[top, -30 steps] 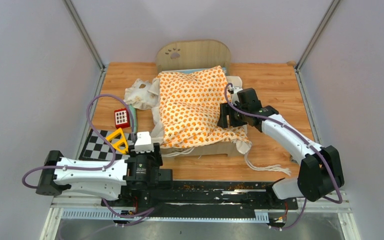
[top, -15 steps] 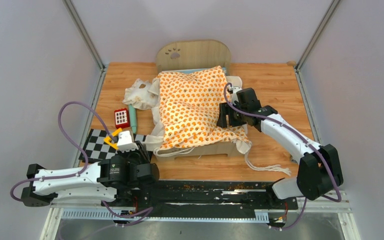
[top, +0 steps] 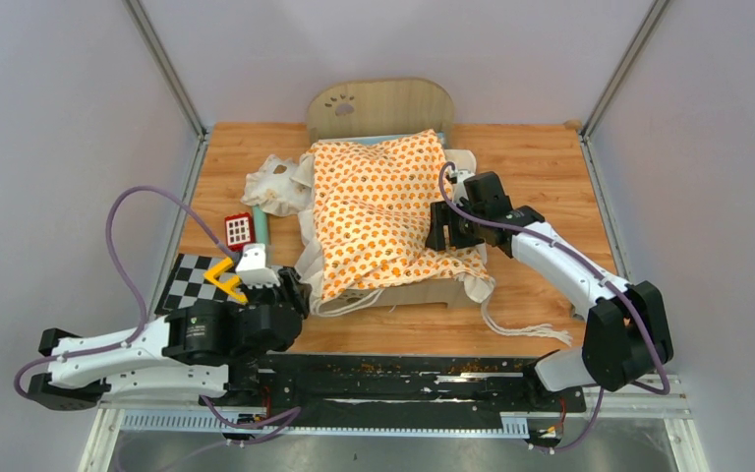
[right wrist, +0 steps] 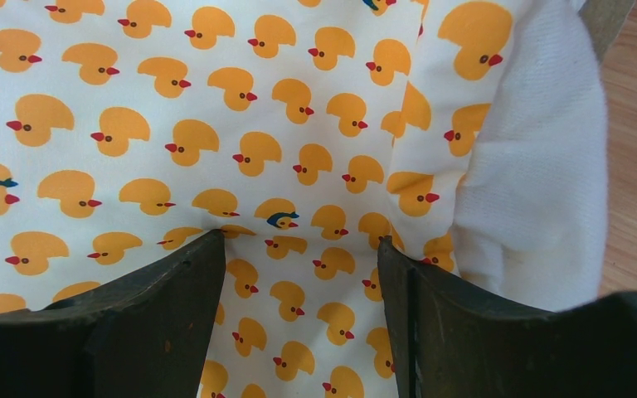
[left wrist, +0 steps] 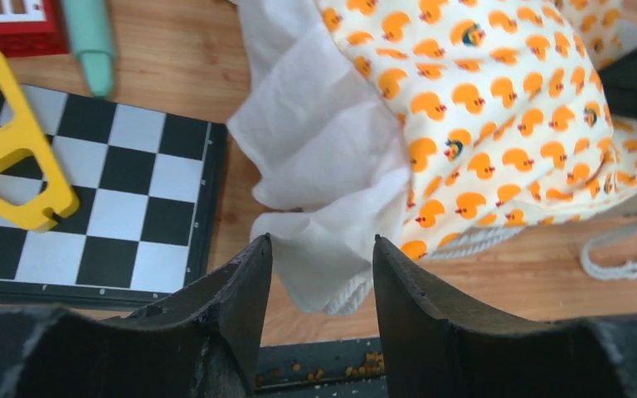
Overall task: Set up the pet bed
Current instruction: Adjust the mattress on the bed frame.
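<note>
The pet bed (top: 380, 103) is under the duck cushion (top: 374, 211); it looks stiff and light, best held by a wooden end. The left gripper (left wrist: 322, 249) is spread round the cushion's corner, the right gripper (right wrist: 299, 245) spread, pressing on the cushion
</note>
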`<state>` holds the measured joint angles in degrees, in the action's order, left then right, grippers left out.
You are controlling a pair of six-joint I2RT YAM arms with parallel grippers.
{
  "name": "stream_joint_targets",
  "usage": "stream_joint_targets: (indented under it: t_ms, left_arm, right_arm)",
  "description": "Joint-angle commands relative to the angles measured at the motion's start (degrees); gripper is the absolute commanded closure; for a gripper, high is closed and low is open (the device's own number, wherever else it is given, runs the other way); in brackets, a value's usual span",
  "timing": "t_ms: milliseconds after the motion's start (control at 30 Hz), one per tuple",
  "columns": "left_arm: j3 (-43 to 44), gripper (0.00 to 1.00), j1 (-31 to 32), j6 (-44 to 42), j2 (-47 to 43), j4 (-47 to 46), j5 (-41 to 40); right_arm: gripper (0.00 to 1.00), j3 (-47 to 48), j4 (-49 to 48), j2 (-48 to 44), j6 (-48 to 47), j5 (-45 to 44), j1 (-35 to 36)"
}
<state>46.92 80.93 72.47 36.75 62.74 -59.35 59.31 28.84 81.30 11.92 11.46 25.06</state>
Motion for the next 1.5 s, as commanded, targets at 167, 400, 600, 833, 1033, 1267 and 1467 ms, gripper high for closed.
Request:
stream_joint_targets:
  t_ms: [167,400,600,833,1033,1267,1467]
  left_arm:
    - [3.33,0.39,-0.06,-9.36,7.98,-7.68,5.47]
    - [12.22,0.34,-0.15,-19.86,3.17,-5.73,-0.47]
    - [25.97,0.23,-6.26,-37.39,11.29,-6.84,5.2]
    - [31.82,0.23,-31.92,-51.0,24.68,-23.51,44.25]
    - [35.86,0.27,-35.2,-55.37,37.69,-31.13,62.46]
    - [29.28,0.28,-36.52,-55.92,41.5,-35.56,66.85]
    - [26.46,0.28,-39.84,-55.31,42.82,-36.91,69.56]
  right_arm:
    - [0.32,5.25,4.53,-5.5,-2.22,-4.41,-0.21]
    - [0.29,4.32,3.62,-21.2,-6.79,-3.8,-0.02]
    - [0.28,-0.65,1.08,-31.4,-7.95,5.94,1.27]
    - [0.28,-5.23,-0.8,-37.11,-9.23,6.59,10.96]
    - [0.29,-14.44,-10.99,-42.64,-15.1,0.41,29.48]
    - [0.27,-25.08,-21.41,-43.87,-24.0,-5.7,44.41]
    - [0.25,-24.0,-21.38,-34.84,-30.6,-4.91,47.21]
